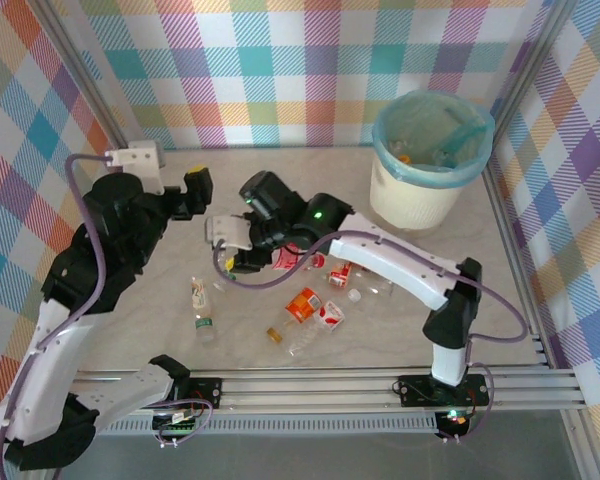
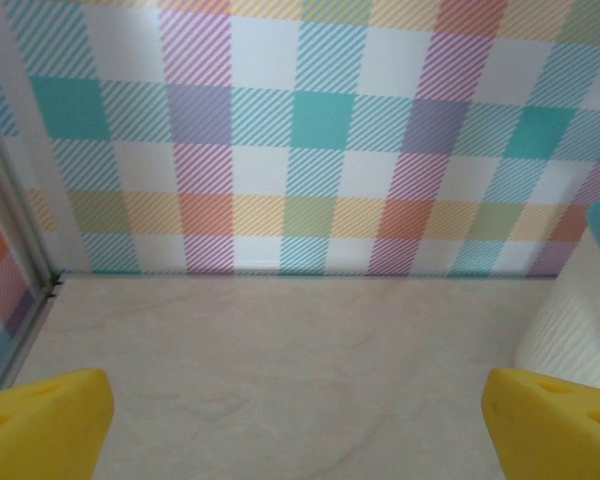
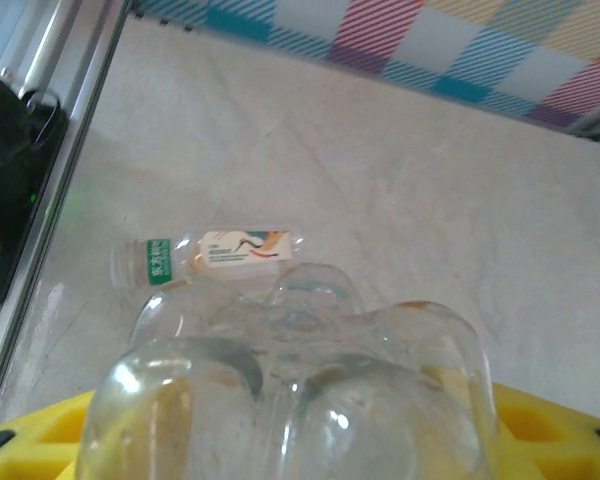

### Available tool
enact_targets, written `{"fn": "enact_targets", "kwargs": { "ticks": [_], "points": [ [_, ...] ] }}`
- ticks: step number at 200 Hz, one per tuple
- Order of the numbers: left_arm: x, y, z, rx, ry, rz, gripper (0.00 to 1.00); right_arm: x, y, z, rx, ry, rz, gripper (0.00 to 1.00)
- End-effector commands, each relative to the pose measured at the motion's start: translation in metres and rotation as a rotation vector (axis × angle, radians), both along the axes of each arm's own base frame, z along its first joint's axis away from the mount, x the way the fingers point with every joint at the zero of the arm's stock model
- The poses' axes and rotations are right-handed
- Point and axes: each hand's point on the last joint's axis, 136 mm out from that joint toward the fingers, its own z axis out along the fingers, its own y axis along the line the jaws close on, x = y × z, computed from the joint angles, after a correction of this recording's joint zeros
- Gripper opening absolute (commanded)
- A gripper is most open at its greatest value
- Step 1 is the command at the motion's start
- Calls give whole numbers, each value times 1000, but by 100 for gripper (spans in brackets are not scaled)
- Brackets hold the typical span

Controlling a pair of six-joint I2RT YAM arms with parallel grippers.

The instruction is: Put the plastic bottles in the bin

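Jaws: my right gripper (image 3: 290, 450) clamping clear bottle (image 3: 300, 370); my left gripper (image 2: 300, 430) gaping, holding nothing. Bin (image 1: 430, 195) standing at two o'clock from right gripper; loose bottles (image 1: 302, 303) lying at five. Judging: carrying step; next needing swing over bin, release.

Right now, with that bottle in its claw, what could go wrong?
1. The right gripper holds a smooth clear bottle; it might slip on the way to the bin, which stands far off at the back right.
2. The left gripper, open and empty, hangs close to the right arm, so the two might bump.
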Motion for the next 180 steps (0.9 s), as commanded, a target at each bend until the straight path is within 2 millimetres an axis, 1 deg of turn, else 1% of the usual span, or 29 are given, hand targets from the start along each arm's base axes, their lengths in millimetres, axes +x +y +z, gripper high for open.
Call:
{"fn": "enact_targets", "kwargs": {
  "ticks": [1,24,41,70,103,121,141,151,165,180],
  "points": [
    [14,-19,18,-53,-40,-64,95,5,-22,45,123,27,-70,48],
    [33,-42,18,-73,-19,-127,95,25,-47,74,203,22,-168,47],
    [48,-65,16,-89,14,-197,94,47,-70,99,274,-8,-261,46],
    [72,-107,9,-153,73,-324,93,95,-118,138,388,-82,-445,46],
    [90,-141,7,-242,109,-418,91,150,-182,177,510,-212,-676,46],
    [94,-155,5,-258,129,-456,90,173,-212,203,604,-284,-758,46],
    [95,-165,1,-267,142,-480,90,194,-235,230,685,-375,-812,46],
    [94,-170,-1,-272,148,-489,90,205,-247,239,703,-424,-851,46],
    [92,-175,-5,-275,162,-500,90,216,-261,253,729,-484,-884,46],
    [90,-178,-12,-272,177,-507,90,226,-272,262,747,-536,-913,46]
  ]
}}
